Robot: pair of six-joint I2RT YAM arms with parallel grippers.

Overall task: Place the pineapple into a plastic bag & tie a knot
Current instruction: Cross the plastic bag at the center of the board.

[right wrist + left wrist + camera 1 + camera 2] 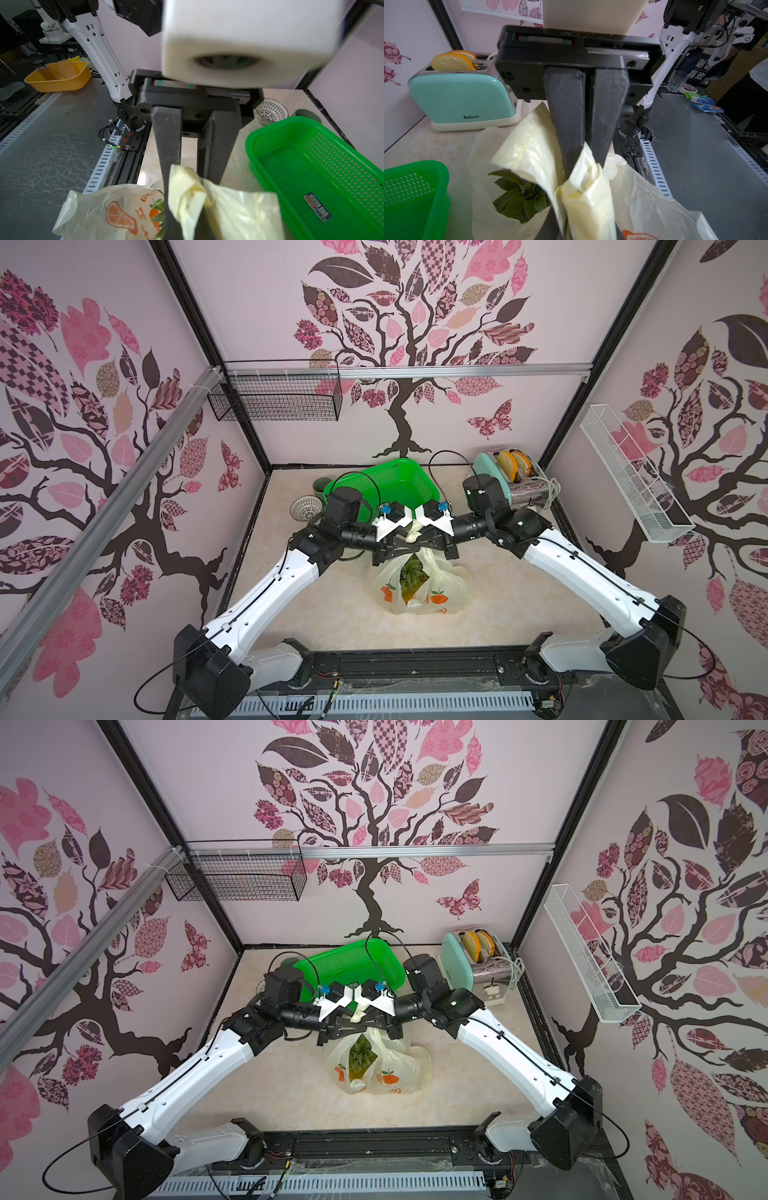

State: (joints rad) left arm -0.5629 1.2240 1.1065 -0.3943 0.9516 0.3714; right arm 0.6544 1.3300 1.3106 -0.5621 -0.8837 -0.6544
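Note:
The pale-yellow plastic bag [440, 585] [399, 1065] stands on the table with orange fruit prints. Inside it is the pineapple [411, 576] [360, 1058], its green crown showing in the left wrist view [521, 199]. Both grippers meet and cross just above the bag's mouth. My left gripper [415, 548] [191, 176] is shut on a twisted handle strip. My right gripper [405, 546] [584, 153] is shut on the other handle strip, which comes out at its tips. The two strips wrap around each other [581, 193] between the jaws.
A green perforated basket [386, 485] lies just behind the grippers. A mint toaster [511, 481] with bread stands at the back right. A patterned bowl [305, 508] and a green cup [322, 485] sit at the back left. Wire baskets hang on the walls.

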